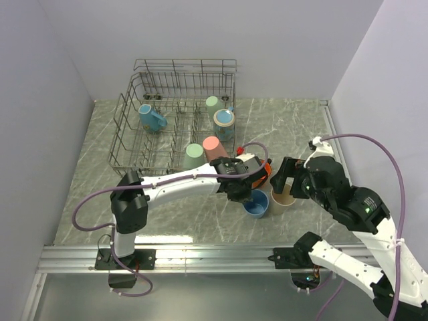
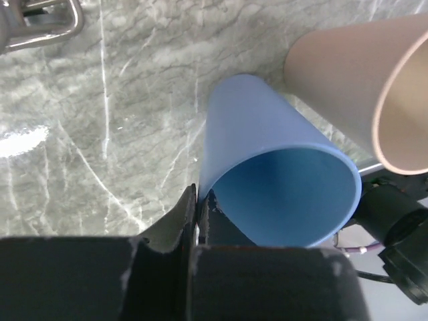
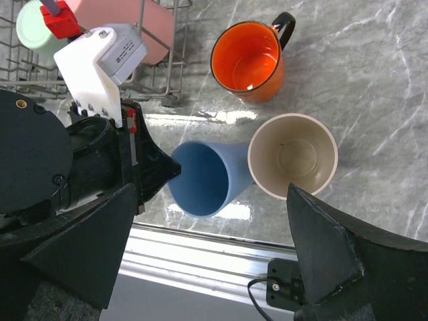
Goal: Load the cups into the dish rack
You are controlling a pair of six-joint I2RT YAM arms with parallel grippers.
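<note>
Step in hand: picking up cup 6. The left gripper (image 2: 198,200) is clamped shut on the rim of the blue cup (image 2: 281,174), 1 finger inside and 1 outside the wall. The cup is upright. I cannot tell if its base is off the table (image 1: 100,200).

The blue cup sits at the near middle of the table, right of the dish rack's (image 1: 120,134) near corner. It is just beside the beige cup (image 3: 292,155).

The right gripper (image 1: 289,184) hovers over the beige cup with its fingers spread wide, holding nothing.

5 cups are in the rack:
- a pink cup (image 1: 212,147) and a green cup (image 1: 194,157) at the near right
- a second green cup (image 1: 212,103) and a blue-and-beige mug (image 1: 224,122) further back
- a blue mug (image 1: 152,118) on the left

3 are left outside: the blue cup, the beige cup and the orange mug (image 3: 247,60).

Next move, as I judge it: lift the blue cup straight up, carry it left and back over the rack's tall near wall, and set it down mouth-first in a free row. The rim pinch looks thin, so the cup may swing or slip.

In the way:
- the orange mug sits just behind the left gripper
- the pink and green cups crowd the nearest rack corner
- the right gripper hangs close by, so the lift needs to stay clear of it
</note>
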